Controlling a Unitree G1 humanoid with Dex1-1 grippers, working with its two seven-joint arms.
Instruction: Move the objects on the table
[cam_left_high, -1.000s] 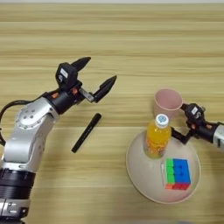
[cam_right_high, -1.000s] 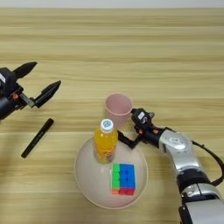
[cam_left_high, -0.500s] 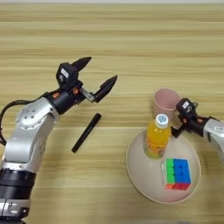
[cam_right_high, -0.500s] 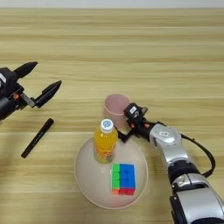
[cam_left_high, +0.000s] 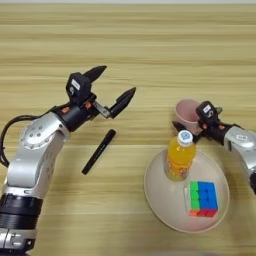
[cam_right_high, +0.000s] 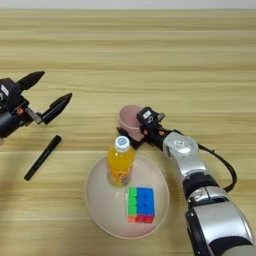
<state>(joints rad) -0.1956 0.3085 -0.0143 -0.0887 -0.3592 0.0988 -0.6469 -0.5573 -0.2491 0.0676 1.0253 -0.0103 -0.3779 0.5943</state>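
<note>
- Grasping the pink cup (cam_left_high: 186, 114) cleanly calls, in my judgement, for a firm hold on its rim without nudging the orange bottle (cam_left_high: 180, 156) just below it.
- Right gripper (cam_left_high: 194, 125), right of centre, sits against the cup; whether it is clamped on it I cannot tell.
- Bottle and colourful cube (cam_left_high: 202, 198) stand on a beige plate (cam_left_high: 160, 192), lower right.
- Left gripper (cam_left_high: 111, 88), fingers wide apart, hovers left of centre above the black marker (cam_left_high: 98, 151) on the worktop (cam_left_high: 150, 45).
</note>
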